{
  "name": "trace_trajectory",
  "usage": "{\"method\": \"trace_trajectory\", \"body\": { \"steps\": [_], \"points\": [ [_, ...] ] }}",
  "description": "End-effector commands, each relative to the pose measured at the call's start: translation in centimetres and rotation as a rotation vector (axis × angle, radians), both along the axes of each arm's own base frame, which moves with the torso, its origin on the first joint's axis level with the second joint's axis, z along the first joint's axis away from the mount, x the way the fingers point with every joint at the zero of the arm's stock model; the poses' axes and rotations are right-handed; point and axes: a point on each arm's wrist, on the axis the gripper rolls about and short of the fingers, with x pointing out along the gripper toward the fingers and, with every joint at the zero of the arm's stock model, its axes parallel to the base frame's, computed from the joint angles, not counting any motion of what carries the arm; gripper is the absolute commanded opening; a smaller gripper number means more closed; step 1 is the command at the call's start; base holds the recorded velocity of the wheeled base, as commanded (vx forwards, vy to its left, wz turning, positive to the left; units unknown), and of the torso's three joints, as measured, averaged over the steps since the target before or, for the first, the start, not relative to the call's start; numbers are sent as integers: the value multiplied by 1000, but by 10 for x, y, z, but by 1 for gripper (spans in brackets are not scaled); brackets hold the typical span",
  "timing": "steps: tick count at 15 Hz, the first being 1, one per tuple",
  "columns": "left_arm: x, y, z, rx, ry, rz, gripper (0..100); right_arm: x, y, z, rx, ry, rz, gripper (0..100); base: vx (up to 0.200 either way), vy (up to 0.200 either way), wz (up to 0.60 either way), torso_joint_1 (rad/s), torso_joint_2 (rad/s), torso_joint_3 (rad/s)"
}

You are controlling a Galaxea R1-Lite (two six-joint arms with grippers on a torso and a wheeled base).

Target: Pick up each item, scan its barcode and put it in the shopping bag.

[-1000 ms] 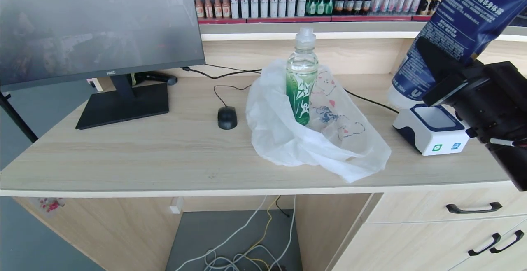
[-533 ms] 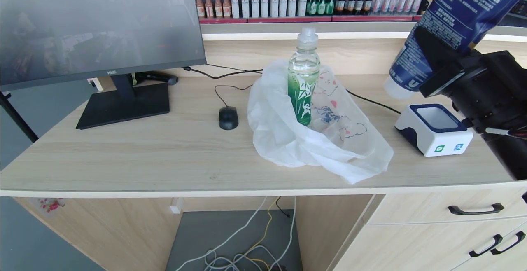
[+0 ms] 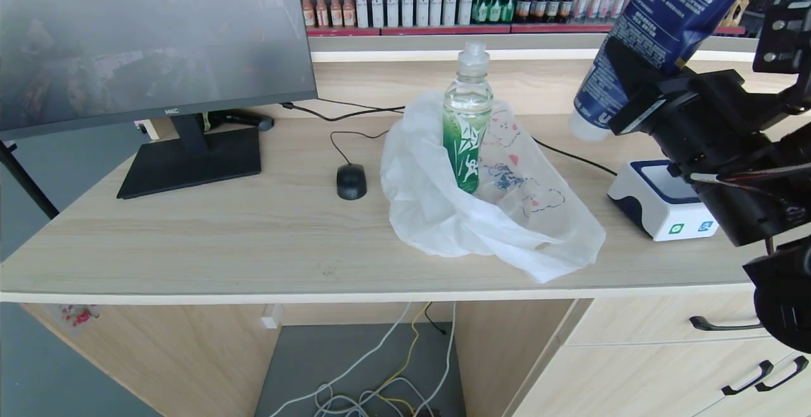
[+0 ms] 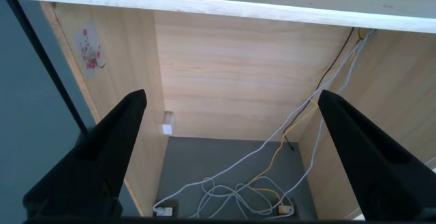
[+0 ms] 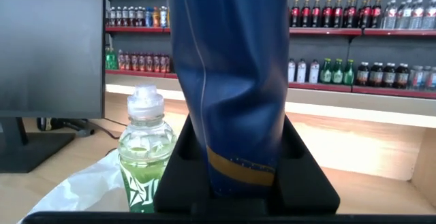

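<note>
The bottle (image 3: 467, 119) stands in the bag (image 3: 443, 214) on the worktop (image 3: 253, 233), while the right fingers (image 3: 637, 90) clamp the tube (image 3: 659, 24) aloft between bag and scanner (image 3: 659, 211), possibly scanned but not yet bagged; the left fingers (image 4: 116, 149) gape wide, empty.

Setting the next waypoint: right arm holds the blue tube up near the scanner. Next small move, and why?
Probably carry the right gripper toward the robot's left, over the shopping bag: the blue tube is held high near the scanner, not yet above the bag, where the green bottle stands.
</note>
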Motion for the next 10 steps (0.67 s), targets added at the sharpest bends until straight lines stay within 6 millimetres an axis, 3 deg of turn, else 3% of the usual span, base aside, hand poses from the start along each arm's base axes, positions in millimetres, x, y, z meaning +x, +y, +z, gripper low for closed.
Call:
{"method": "trace_trajectory", "body": {
  "steps": [1, 5, 10],
  "points": [
    [0, 0, 0, 0, 0, 0, 100, 26, 11, -13, -12, 31, 1, 0, 0, 0, 0, 0, 0, 0],
    [0, 0, 0, 0, 0, 0, 100, 57, 16, -32, -41, 69, 2, 0, 0, 0, 0, 0, 0, 0],
    [0, 0, 0, 0, 0, 2, 100, 73, 23, -59, -72, 141, 11, 0, 0, 0, 0, 0, 0, 0]
  ]
}}
